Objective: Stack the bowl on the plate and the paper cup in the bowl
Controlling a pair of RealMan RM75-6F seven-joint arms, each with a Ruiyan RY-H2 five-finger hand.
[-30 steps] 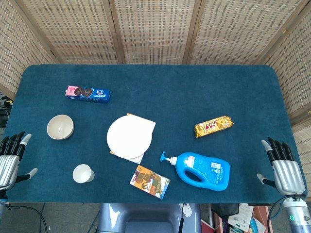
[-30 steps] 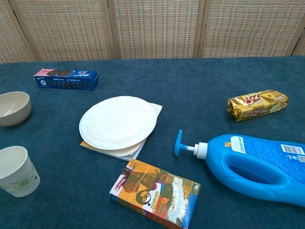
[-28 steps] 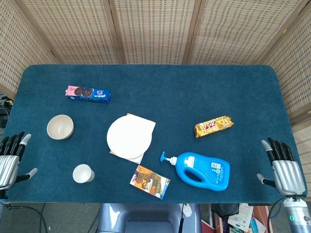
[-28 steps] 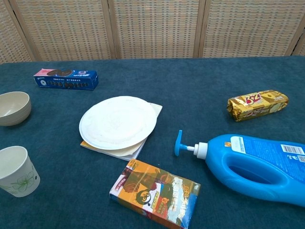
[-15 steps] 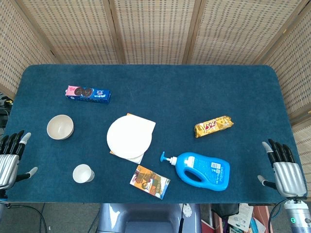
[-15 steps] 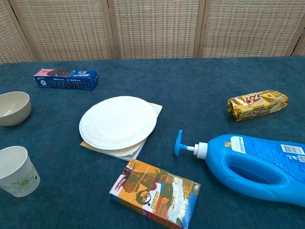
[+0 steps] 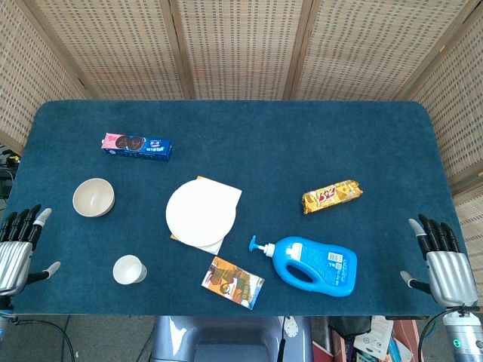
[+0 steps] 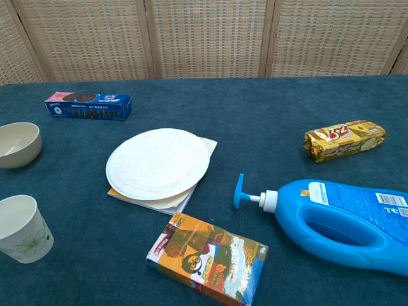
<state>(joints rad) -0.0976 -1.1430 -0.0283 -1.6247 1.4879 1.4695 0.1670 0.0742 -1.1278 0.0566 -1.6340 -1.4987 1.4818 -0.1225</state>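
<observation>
Nothing's stacked yet, so both steps are left. The plate sits mid-counter on a tan sheet, bare. The cream bowl is well off to its left, upright and empty, with the paper cup nearer the front edge. Left hand and right hand hang at the counter's sides, fingers spread, holding nothing.
</observation>
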